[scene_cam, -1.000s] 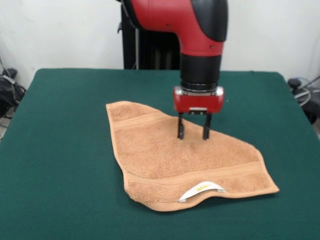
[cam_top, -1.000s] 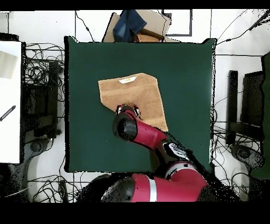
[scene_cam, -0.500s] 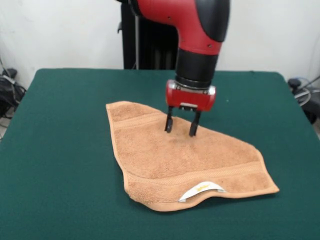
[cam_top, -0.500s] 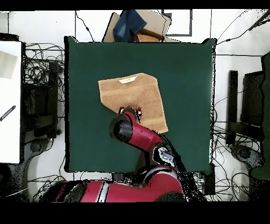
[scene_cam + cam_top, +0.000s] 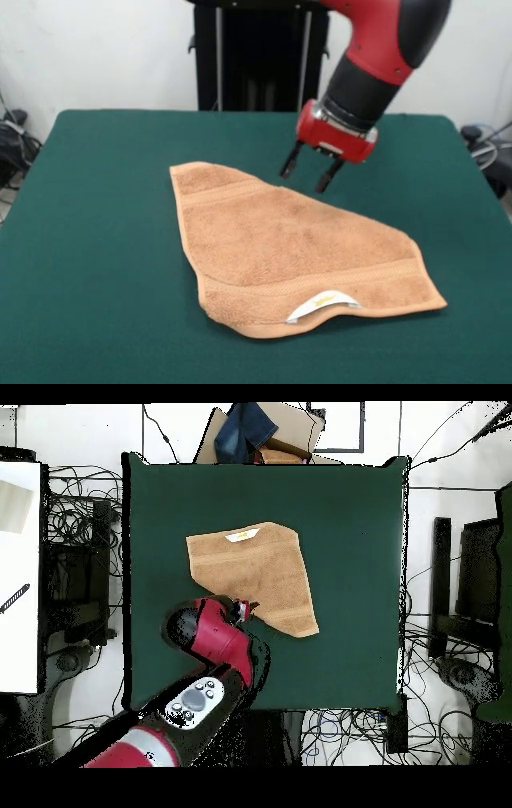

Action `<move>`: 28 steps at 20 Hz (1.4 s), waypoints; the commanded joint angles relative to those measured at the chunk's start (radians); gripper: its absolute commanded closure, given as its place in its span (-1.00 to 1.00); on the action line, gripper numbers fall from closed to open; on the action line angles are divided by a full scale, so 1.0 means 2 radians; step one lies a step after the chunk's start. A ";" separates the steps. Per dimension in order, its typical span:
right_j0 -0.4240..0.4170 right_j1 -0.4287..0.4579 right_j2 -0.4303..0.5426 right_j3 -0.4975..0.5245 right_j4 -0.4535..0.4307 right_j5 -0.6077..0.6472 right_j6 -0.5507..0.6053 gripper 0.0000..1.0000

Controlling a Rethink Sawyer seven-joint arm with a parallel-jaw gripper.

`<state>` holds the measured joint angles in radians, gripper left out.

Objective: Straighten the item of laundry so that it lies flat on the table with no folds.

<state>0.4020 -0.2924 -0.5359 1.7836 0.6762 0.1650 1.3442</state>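
Lying on the dark green surface (image 5: 88, 240) is one towel (image 5: 280, 248), orange-tan, and one tool (image 5: 308, 174) is seen on the single red and black arm (image 5: 376, 56).

In the front view the tool is held tilted above the surface, just past the towel's far edge and clear of the cloth; its two dark fingers (image 5: 288, 164) are spread apart with nothing between them. In the overhead view the tool (image 5: 243, 608) is seen at the towel's (image 5: 250, 569) edge opposite the label, close to the cut-off-looking corner.

The towel is spread out in one layer over most of its area, yet its outline is not a clean rectangle: one side runs as a long slant, as though a corner were turned under. A woven band stripe (image 5: 312, 282) is seen along the end by the label, and another (image 5: 220, 194) near the opposite end. Beside the white label (image 5: 322, 303), which bears a yellow mark, the hem is lifted into a small arch off the surface. The corner of the label end nearer to the label is bunched and rounded.
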 commanded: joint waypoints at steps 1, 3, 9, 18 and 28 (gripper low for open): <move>0.009 0.060 -0.089 -0.051 0.052 0.019 0.190 -1.00; 0.003 0.065 -0.071 -0.049 0.056 0.000 0.191 -1.00; -0.028 0.073 0.011 -0.034 0.062 -0.085 0.200 -1.00; -0.031 0.080 0.029 -0.029 0.068 -0.107 0.209 -1.00; 0.016 0.127 0.012 -0.039 0.124 -0.124 0.233 -1.00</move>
<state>0.3786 -0.1145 -0.6313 1.7497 0.8337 -0.0675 1.4799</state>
